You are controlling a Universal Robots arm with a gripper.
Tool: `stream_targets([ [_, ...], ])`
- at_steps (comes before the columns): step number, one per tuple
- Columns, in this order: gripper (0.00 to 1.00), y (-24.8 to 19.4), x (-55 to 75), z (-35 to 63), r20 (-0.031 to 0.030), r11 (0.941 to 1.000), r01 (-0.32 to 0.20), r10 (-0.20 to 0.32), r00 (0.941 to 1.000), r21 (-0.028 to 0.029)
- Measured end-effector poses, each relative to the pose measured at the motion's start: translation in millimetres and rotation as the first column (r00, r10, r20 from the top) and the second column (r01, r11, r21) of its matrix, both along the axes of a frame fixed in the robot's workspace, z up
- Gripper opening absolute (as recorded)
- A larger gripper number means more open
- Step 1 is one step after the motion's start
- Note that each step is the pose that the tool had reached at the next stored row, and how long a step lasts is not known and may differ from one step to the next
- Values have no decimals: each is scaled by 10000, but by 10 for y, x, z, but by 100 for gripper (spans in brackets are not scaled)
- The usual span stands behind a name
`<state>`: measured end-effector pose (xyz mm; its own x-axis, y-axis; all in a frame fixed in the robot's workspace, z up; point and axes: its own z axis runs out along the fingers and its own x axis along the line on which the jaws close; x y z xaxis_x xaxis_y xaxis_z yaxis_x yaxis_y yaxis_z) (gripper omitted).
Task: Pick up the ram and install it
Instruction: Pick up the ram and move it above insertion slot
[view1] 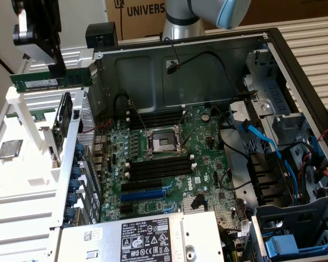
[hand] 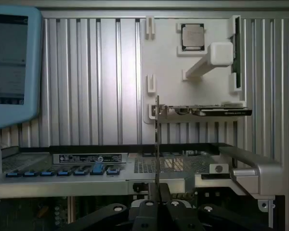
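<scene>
Upper left of the exterior view, we see the black end effector (view1: 57, 70) clamped on the ram (view1: 49, 82), a flat green stick held level above the white ribbed surface (view1: 22, 202).

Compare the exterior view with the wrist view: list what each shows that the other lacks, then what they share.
Exterior view: the motherboard with its socket, black slots and blue cables.
Wrist view: a blue-framed screen, and the ram seen edge-on as a thin line.
Both: the end effector shut on the ram, plus the processor and graphics card on the white rack.
</scene>
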<state>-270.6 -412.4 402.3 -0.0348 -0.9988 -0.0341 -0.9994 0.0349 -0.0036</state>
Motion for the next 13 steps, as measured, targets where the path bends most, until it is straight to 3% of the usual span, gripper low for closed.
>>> stream_targets([
  [4,12,-10,275,5,0,10000,0,0,10000,9],
  [13,12,-26,732,10,-2,10000,0,0,10000,17],
])
